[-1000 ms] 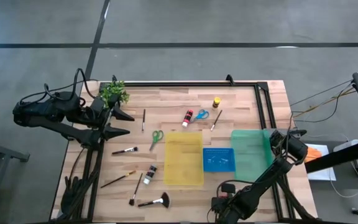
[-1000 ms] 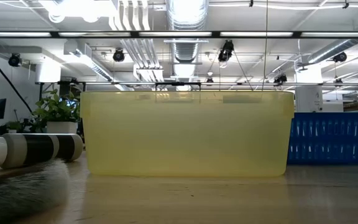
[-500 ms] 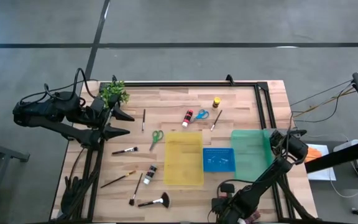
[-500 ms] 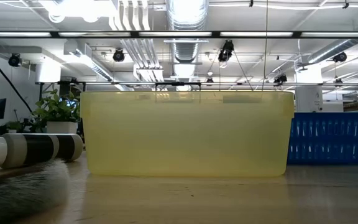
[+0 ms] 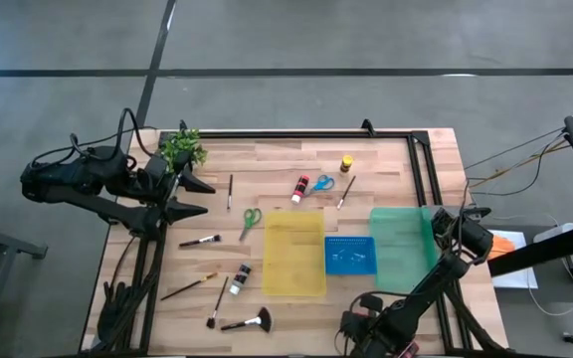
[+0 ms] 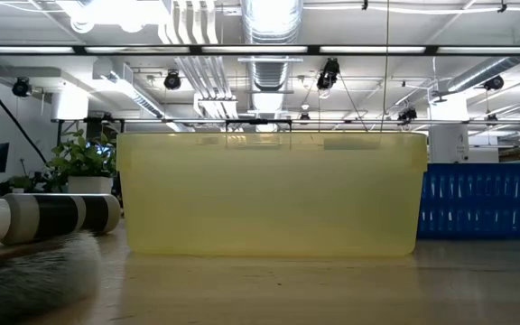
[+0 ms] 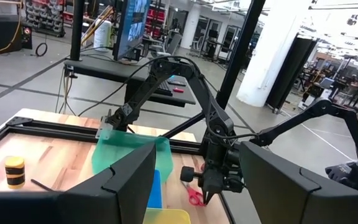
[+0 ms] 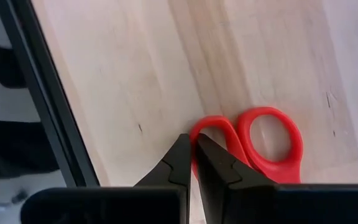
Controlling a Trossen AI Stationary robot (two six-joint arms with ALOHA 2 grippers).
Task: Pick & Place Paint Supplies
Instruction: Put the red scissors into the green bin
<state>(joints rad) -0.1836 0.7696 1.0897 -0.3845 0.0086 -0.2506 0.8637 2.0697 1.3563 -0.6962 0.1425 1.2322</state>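
At table's near edge, right gripper (image 8: 192, 163) newly shut, seemingly on red scissors (image 8: 253, 143)

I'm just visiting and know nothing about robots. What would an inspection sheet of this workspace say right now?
Surface: wooden table with a black frame.
Job's things: brushes, including a fan brush; green scissors, blue scissors, red scissors; red bottle, yellow bottle, black bottle.
Clutter: plant; yellow tray, blue tray, green tray.
Grippers: left gripper open near the plant, holding nothing; right gripper shut at a red scissors handle by the table's near edge.
Cables: bundles beside both arms.
Surroundings: grey floor, workshop beyond.
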